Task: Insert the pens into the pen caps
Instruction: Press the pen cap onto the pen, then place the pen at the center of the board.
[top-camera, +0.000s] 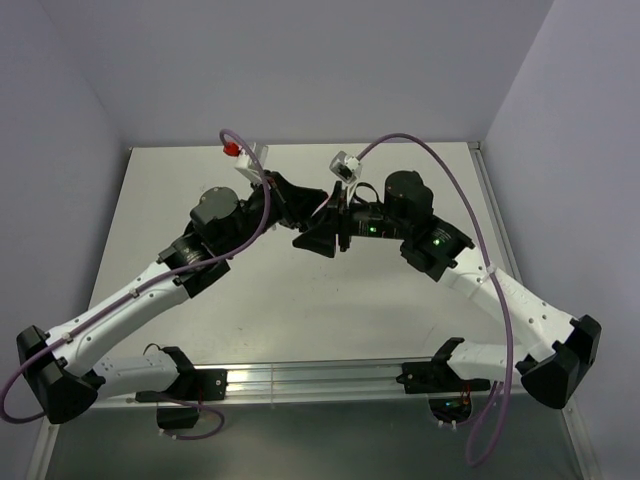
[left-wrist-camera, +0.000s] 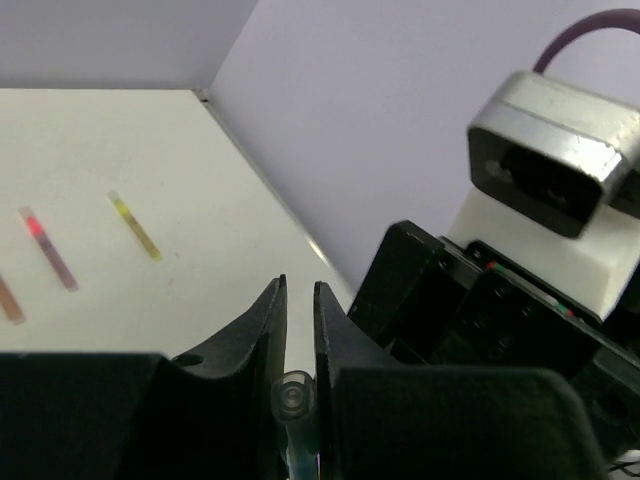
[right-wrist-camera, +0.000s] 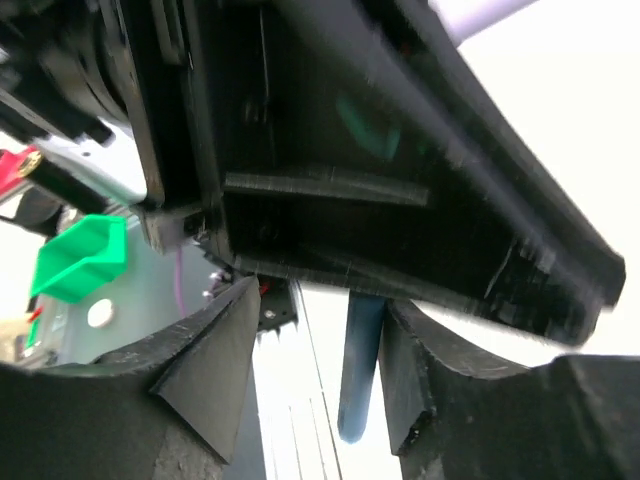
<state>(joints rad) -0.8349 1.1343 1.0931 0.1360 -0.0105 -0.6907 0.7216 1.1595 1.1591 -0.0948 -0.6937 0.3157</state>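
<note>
around: loose pens (left-wrist-camera: 135, 225), green bin (right-wrist-camera: 75, 262) | blocking — left fingers (left-wrist-camera: 262, 335) on blue pen (right-wrist-camera: 360, 365)

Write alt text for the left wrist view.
The left gripper pinches a pale clear-tipped tube, seen end-on. Beyond, on the white table, lie a yellow pen and a pink-red pen; the right arm's wrist camera fills the right side.
</note>
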